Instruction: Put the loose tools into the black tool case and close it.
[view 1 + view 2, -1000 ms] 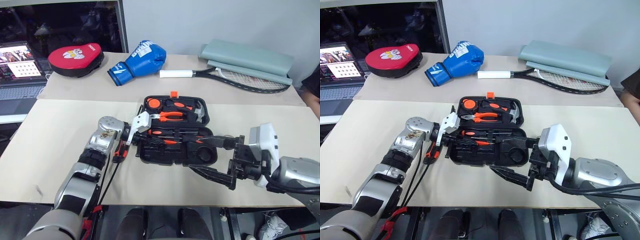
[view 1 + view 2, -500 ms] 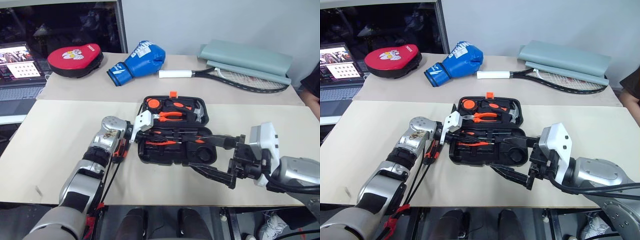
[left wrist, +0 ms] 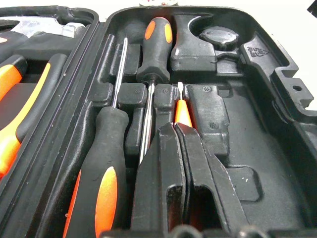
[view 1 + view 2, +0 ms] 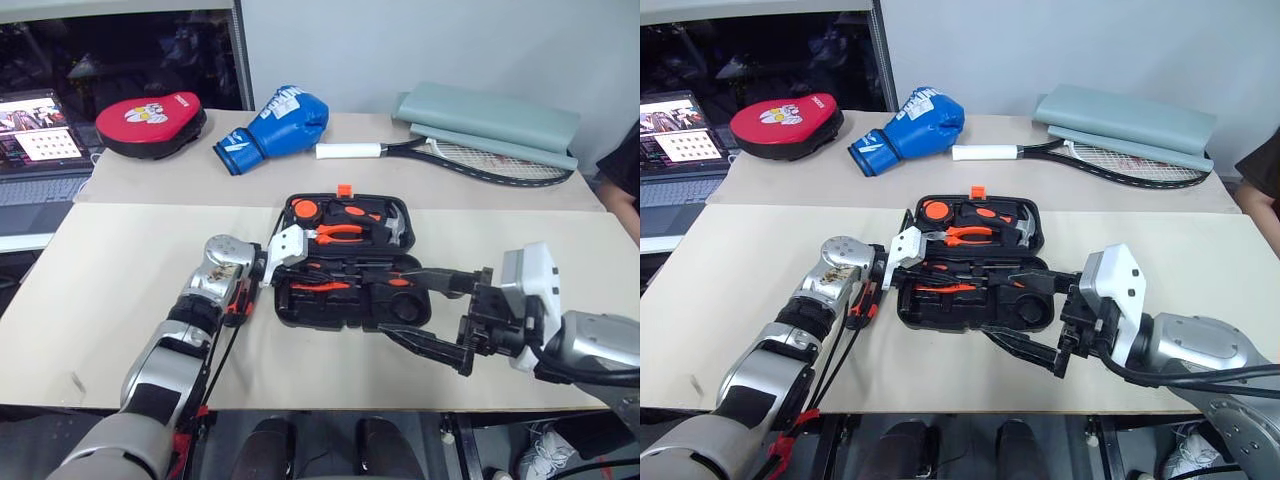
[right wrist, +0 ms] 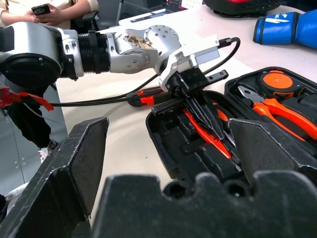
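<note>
On the pale tabletop, at the centre of the head view, the black tool case lies open, two moulded plastic halves with rounded corners and a small orange latch at its twelve o'clock edge. From nine o'clock the left gripper reaches over the case's near half, fingers pressed together on the small red tester screwdriver, its tip resting in a slot. The left wrist view adds what the head view cannot resolve: two orange-and-black-handled screwdrivers seated in ribbed slots beside it (steel shafts parallel, handles at opposite ends). The right wrist view shows the left gripper from the far side, and an orange-black utility knife on the table against the case's outer edge, under the wrist. The far half holds orange-handled pliers. At four o'clock the right gripper hangs just off the case corner, black fingers spread wide, holding nothing.
</note>
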Controlling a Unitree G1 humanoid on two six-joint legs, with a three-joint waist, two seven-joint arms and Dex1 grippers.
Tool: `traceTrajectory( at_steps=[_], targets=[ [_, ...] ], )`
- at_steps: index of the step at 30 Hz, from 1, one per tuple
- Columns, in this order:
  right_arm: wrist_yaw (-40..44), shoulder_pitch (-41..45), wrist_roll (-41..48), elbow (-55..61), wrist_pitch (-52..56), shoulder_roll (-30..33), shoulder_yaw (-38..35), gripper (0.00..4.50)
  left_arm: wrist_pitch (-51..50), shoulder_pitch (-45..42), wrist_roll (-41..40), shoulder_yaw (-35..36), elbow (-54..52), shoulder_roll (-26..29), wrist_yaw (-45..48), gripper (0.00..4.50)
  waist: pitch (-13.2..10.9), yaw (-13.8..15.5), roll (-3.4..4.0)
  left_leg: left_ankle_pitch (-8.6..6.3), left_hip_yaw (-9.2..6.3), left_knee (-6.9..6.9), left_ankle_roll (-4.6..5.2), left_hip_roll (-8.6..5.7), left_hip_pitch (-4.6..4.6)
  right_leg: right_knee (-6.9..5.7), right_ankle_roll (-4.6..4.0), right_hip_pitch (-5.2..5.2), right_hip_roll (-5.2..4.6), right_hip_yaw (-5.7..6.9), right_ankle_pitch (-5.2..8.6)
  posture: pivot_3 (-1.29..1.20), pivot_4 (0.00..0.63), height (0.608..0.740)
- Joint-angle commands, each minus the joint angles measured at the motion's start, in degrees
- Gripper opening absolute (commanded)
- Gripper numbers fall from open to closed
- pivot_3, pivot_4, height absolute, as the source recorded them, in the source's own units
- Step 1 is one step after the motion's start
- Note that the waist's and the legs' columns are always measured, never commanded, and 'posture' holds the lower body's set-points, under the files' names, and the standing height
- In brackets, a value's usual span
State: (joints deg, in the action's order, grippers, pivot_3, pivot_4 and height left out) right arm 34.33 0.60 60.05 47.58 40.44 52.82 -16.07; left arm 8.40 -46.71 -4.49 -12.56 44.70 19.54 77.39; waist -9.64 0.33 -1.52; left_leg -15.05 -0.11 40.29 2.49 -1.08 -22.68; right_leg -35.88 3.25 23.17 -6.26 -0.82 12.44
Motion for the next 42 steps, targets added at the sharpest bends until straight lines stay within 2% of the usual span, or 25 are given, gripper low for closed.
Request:
traceTrajectory(
  at_steps=[1, 7, 10, 13, 20, 22, 25, 29, 31, 33, 36, 39, 42],
  targets=[
    [0.39, 1.28, 0.91, -0.29, -0.07, 0.48, -0.94, 4.50, -0.32, 1.90, 2.00, -0.55, 2.23, 1.26, -1.14, 0.05, 0.01, -0.01, 0.01, 0.00, 0.00, 0.00, 0.00, 0.00, 0.00, 0.00, 0.00, 0.00, 0.00, 0.00, 0.00, 0.00, 0.150, 0.737],
    [1.45, 2.31, 0.74, -1.11, 0.02, 0.81, -0.87, 4.50, -5.23, 0.58, -0.76, 2.16, 0.27, 3.59, -0.26, 0.05, 0.01, -0.55, 0.01, 0.00, 0.01, -0.01, 0.00, 0.04, 0.02, 0.00, -0.01, 0.01, 0.05, -0.01, 0.00, 0.00, 0.150, 0.737],
    [3.04, 3.18, -0.05, -2.14, -0.13, 1.62, -0.80, 4.50, -17.30, 1.18, -5.77, 4.69, -8.87, 9.47, 5.01, 0.73, -0.01, -1.41, -0.02, 0.00, 0.01, -0.04, 0.00, 0.05, -0.02, -0.01, -0.02, 0.09, 0.07, -0.02, 0.01, 0.00, 0.150, 0.737],
    [4.98, 3.55, -0.99, -3.26, -0.50, 2.47, -1.01, 4.50, -25.62, 2.45, -8.72, 7.12, -16.52, 14.78, 5.41, 1.84, -0.03, -1.69, -0.04, 0.00, 0.05, -0.20, 0.00, 0.06, -0.10, -0.02, -0.05, 0.26, 0.11, -0.10, 0.01, 0.00, 0.150, 0.737],
    [11.44, 5.71, -4.79, -6.88, -2.43, 4.00, -0.44, 4.50, -39.26, 10.34, -14.29, 14.29, -30.78, 32.26, 8.28, 4.34, -0.05, -1.04, -0.07, 0.00, 0.04, -0.25, -0.01, -0.03, -0.79, -0.04, -0.05, 1.03, 0.01, -0.09, 0.01, 0.00, 0.150, 0.737],
    [14.41, 6.89, -6.50, -8.19, -3.52, 4.28, 1.09, 4.50, -38.84, 16.40, -14.53, 18.14, -33.18, 38.93, 9.72, 4.43, -0.06, -1.03, -0.06, 0.00, 0.06, -0.35, -0.01, -0.03, -0.78, 0.04, -0.04, 1.03, 0.01, -0.07, 0.02, 0.00, 0.150, 0.737],
    [17.57, 8.38, -9.76, -10.17, -5.23, 4.30, 3.47, 4.50, -39.22, 23.03, -15.50, 22.90, -34.74, 45.10, 10.17, 4.43, -0.07, -1.28, -0.07, -0.01, 0.13, -0.47, -0.02, 0.01, -0.72, 0.07, -0.11, 1.07, 0.00, -0.09, 0.06, 0.00, 0.150, 0.737],
    [20.16, 9.92, -12.36, -11.84, -6.83, 3.61, 4.97, 4.50, -38.69, 31.28, -16.45, 29.53, -36.99, 50.29, 10.83, 4.43, -0.11, -0.75, -0.05, 0.00, 0.09, -0.47, -0.04, 0.02, -0.69, 0.04, -0.14, 1.05, -0.05, -0.01, 0.08, 0.00, 0.150, 0.737],
    [20.59, 10.66, -12.44, -12.23, -6.84, 3.11, 5.17, 4.50, -40.47, 32.41, -17.44, 30.66, -38.91, 51.06, 9.68, 4.43, -0.12, -0.35, -0.04, 0.01, 0.10, -0.46, -0.06, 0.00, -0.65, 0.04, -0.14, 1.02, -0.10, 0.00, 0.09, 0.00, 0.150, 0.737],
    [20.79, 11.36, -12.45, -12.35, -6.60, 2.56, 5.70, 4.50, -43.75, 31.26, -18.61, 29.62, -41.85, 50.96, 7.56, 4.43, -0.12, 0.14, -0.05, 0.02, 0.09, -0.44, -0.09, -0.01, -0.62, 0.03, -0.13, 0.99, -0.14, 0.04, 0.09, 0.00, 0.150, 0.737],
    [20.94, 11.99, -13.27, -12.45, -6.53, 1.68, 6.74, 4.50, -52.08, 26.76, -18.79, 24.21, -47.78, 51.17, 3.18, 4.43, -0.12, 0.43, -0.06, 0.03, 0.08, -0.43, -0.10, -0.04, -0.63, 0.01, -0.13, 0.97, -0.12, 0.05, 0.08, 0.00, 0.150, 0.737],
    [20.28, 12.52, -13.41, -12.24, -6.04, 0.67, 7.20, 4.50, -67.49, 19.07, -19.63, 16.27, -52.41, 51.50, -1.27, 4.43, -0.14, 0.28, -0.09, 0.04, 0.11, -0.41, -0.11, -0.08, -0.66, -0.08, -0.12, 0.98, -0.06, 0.01, 0.08, 0.00, 0.150, 0.737],
    [19.24, 11.92, -13.14, -11.34, -5.49, -0.25, 7.03, 4.50, -87.02, 7.80, -20.15, 8.44, -53.85, 47.65, -8.28, 4.43, -0.15, 0.10, -0.12, 0.04, 0.12, -0.40, -0.10, -0.09, -0.66, -0.16, -0.11, 1.01, 0.03, -0.03, 0.08, 0.00, 0.150, 0.737]
  ],
)
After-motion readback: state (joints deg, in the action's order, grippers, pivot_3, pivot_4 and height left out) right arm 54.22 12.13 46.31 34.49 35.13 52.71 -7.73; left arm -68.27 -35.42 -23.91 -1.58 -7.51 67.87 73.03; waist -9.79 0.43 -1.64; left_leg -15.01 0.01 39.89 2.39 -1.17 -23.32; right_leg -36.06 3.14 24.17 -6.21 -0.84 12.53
